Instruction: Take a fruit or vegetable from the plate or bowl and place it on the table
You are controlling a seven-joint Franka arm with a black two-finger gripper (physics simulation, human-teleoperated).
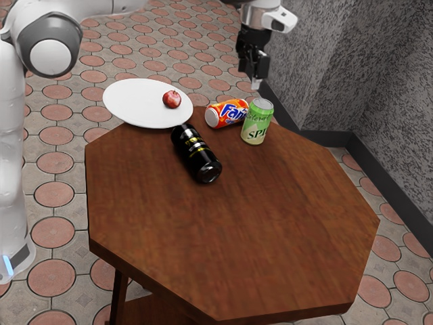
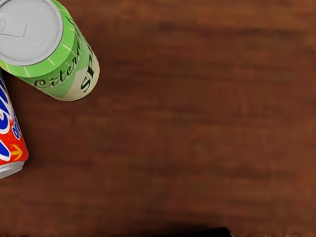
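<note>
Brown octagonal wooden surface [image 1: 237,230], red apple [image 1: 172,99] on round white plate [image 1: 128,103].
Orange metal can [image 2: 6,155] cropped in wrist view; black pincer [image 1: 255,76] apart or together, I cannot tell.

In the exterior view, the plate [image 1: 132,105] sits at the far edge of the table [image 1: 230,237], toward the view's left, and reaches out past that edge. The apple [image 1: 172,99] is on it, near its right side. Just right of the plate lies the tipped can [image 1: 223,114] — on its side — with the upright can [image 1: 257,123] beside it, farther right and slightly nearer the camera. The drink container [image 1: 194,154] lies before the plate, one end by the rim, the other slanting nearer and rightward.
</note>
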